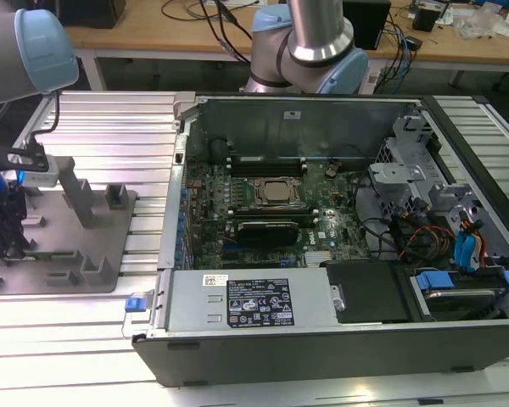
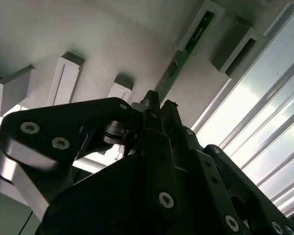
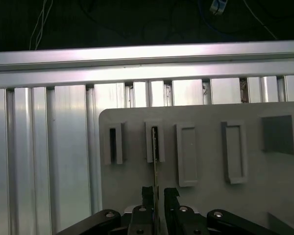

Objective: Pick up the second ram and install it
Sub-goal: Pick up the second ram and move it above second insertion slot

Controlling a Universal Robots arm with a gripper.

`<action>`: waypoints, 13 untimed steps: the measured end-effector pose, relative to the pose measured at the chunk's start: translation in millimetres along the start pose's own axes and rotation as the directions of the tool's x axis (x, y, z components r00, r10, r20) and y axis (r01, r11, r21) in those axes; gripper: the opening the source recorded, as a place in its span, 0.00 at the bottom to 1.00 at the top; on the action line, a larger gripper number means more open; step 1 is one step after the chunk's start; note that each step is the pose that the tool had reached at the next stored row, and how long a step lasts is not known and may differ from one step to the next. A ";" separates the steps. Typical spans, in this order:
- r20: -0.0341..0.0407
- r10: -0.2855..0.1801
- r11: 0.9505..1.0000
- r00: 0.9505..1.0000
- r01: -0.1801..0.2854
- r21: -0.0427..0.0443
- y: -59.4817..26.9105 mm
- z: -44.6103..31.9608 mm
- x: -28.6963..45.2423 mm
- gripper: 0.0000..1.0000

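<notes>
Two fingertips (image 3: 147, 194) of the claw (image 3: 157, 194) flanking one second ram (image 3: 156, 147).
We are seeing the claw slightly open; the ram is standing on edge in one grey fixture (image 3: 210, 205) slot.

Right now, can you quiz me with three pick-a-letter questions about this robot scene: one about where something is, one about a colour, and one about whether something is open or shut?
1. Where is the black robot gripper?
A) over a wooden desk
B) at the long, thin circuit-board ram stick on the flat grey fixture plate
C) inside a drawer

2. What colour is that ram stick?
A) red
B) green
C) yellow

3. The big dark metal computer case is:
A) open, insides showing
B) shut with a lid
C) wrapped in a box

Answers:
1 B: the first wrist view shows the gripper at the stick's end, over the plate.
2 B: the second wrist view shows a green board.
3 A: the exterior view shows its motherboard uncovered.
</notes>
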State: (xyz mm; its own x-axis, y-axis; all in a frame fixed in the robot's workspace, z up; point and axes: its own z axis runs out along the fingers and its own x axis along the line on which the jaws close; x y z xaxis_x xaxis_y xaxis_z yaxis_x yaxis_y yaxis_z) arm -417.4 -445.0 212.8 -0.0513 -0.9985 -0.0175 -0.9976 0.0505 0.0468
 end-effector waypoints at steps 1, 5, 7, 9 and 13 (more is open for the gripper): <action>0.000 0.000 1.000 1.000 0.000 0.000 0.2 0.5 0.0 0.21; 0.000 0.000 1.000 1.000 0.000 0.000 2.2 3.2 0.1 0.21; 0.000 0.000 1.000 1.000 0.000 0.000 3.1 4.4 0.3 0.21; 0.000 0.000 1.000 1.000 0.000 0.000 3.3 5.0 0.3 0.21; 0.000 0.000 1.000 1.000 0.000 0.000 3.2 5.3 0.2 0.21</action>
State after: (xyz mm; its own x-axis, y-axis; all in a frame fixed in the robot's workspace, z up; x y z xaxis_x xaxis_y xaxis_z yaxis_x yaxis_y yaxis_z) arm -420.8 -445.0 207.7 -0.0514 -0.9985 -0.0175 -0.9976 0.0505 0.0469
